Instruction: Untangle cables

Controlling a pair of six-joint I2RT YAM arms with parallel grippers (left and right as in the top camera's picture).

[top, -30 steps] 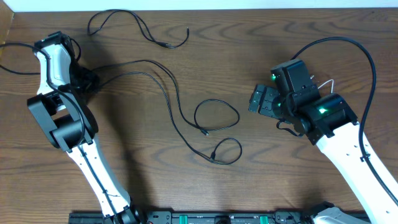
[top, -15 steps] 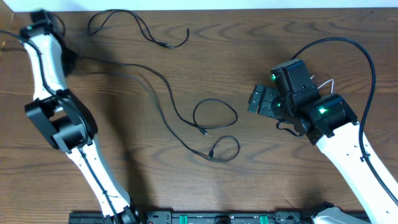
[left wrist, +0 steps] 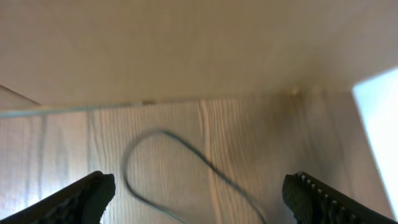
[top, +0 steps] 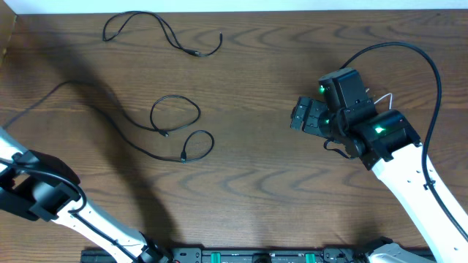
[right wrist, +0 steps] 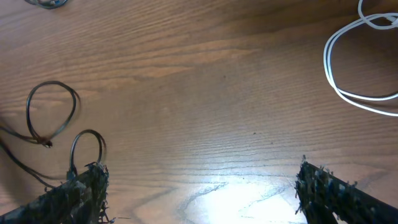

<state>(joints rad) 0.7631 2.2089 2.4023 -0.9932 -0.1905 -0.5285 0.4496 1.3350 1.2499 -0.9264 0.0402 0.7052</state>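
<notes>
1. Overhead: the longer black cable (top: 175, 98) lies left of centre on the table (top: 256, 190), two small loops side by side, its tail running off the left edge; the shorter black cable (top: 191, 52) lies apart near the far edge
2. White cable (right wrist: 327, 59): its loop is plain in the right wrist view; overhead shows only a sliver behind the right arm (top: 395, 146)
3. Right gripper (right wrist: 208, 186): jaws spread, empty, over bare wood
4. Left gripper (left wrist: 199, 199): seen only in its own wrist view, jaws spread, nothing gripped; a blurred stretch of black cable (left wrist: 211, 168) lies on the wood beyond, which one I cannot tell
</notes>
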